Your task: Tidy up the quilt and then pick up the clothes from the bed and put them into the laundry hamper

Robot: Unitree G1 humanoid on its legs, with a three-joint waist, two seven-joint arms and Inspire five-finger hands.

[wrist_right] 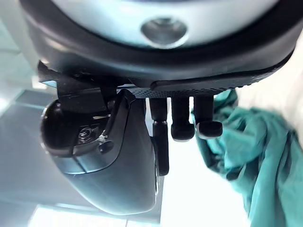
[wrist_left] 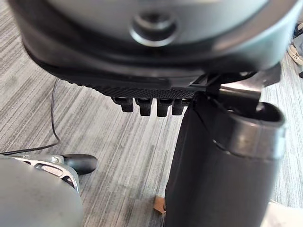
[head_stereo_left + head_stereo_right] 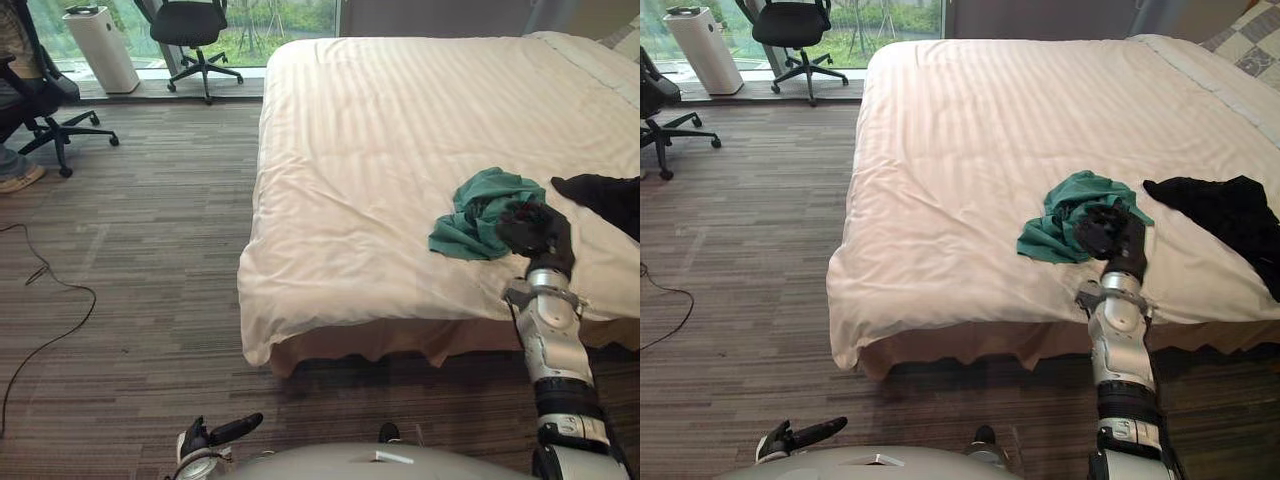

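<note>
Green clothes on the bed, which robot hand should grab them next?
Right. The right hand is right at the green clothes on the bed, while the left hand hangs low over the floor, away from the bed.

Daylight comes in through the window (image 3: 255, 25) at the far side of the room, leaving the white quilt (image 3: 400, 140) bright and evenly lit, with soft shading in its folds and a dark band of shadow on the floor (image 3: 150, 260) under its hanging edge. In the right wrist view the quilt glares to plain white past the dark right hand (image 1: 113, 156), while the green garment (image 1: 258, 156) keeps its colour.
</note>
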